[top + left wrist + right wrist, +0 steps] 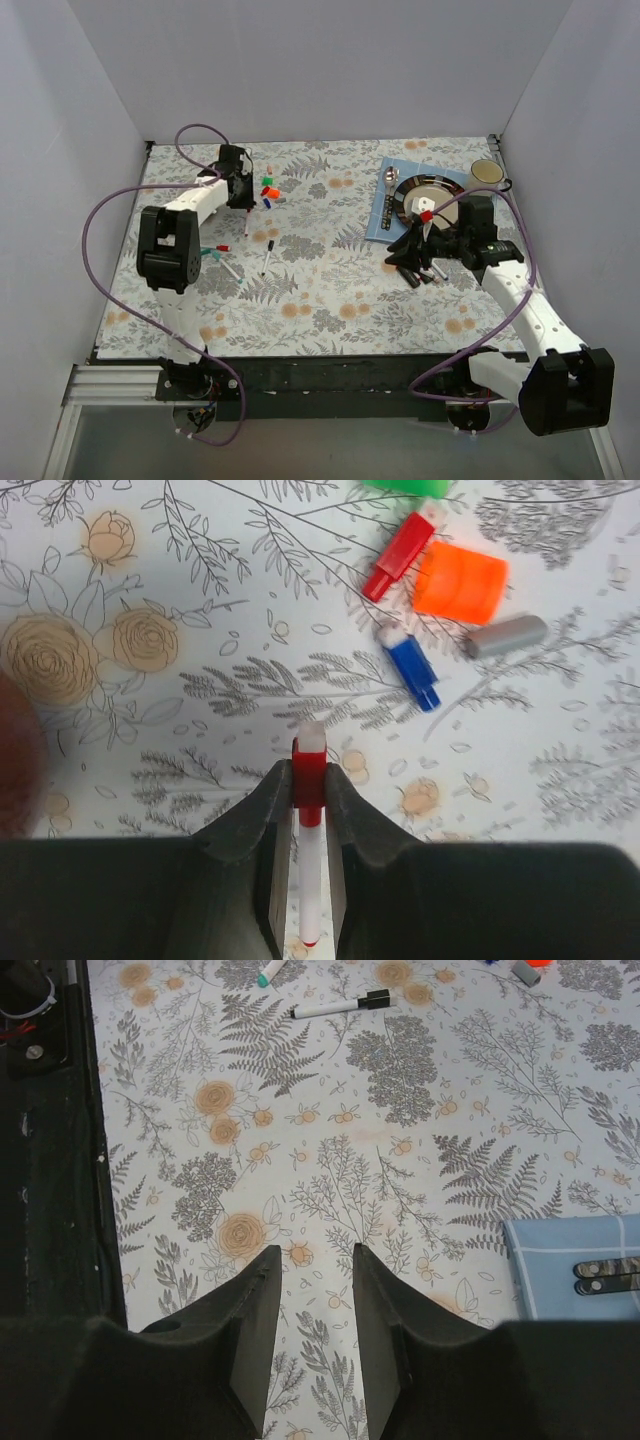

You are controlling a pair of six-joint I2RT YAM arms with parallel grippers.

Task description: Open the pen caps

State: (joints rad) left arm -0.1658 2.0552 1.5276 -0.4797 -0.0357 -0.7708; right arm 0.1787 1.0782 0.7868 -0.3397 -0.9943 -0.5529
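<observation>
The left claw [309, 780] is pinched narrow on the small red plastic cap [309, 765] of a slim white-barrelled pen [310, 890]. The barrel runs back between the fingers toward the wrist, and the capped end points out over the flower-printed tabletop [150, 730]. I judge this to be the gripping step on one pen. The cap is held but nothing holds the barrel, so the next move calls for a second grip on the barrel and a straight pull along the pen's line; how much barrel is free to take I cannot tell. The right claw [312, 1255] hangs partly parted with nothing between its jaws, well apart on the other side of the tabletop. Just beyond the held pen lie loose caps that a low swing could scatter: a blue plastic cap [412, 668], a grey cylindrical cap [505, 637], a wide orange cap [460, 580] and a loose red cap [398, 558] just beside it. In the overhead view, a white pen with a black cap [267, 258] lies between the arms, and a cluster of black-barrelled pens [415, 272] sits under the right arm, both in any crossing path. Farther off are a pale blue cloth [378, 232], a dark round plate [440, 187], a metal spoon [391, 180] and, at the far corner, a cream cup [487, 173].
</observation>
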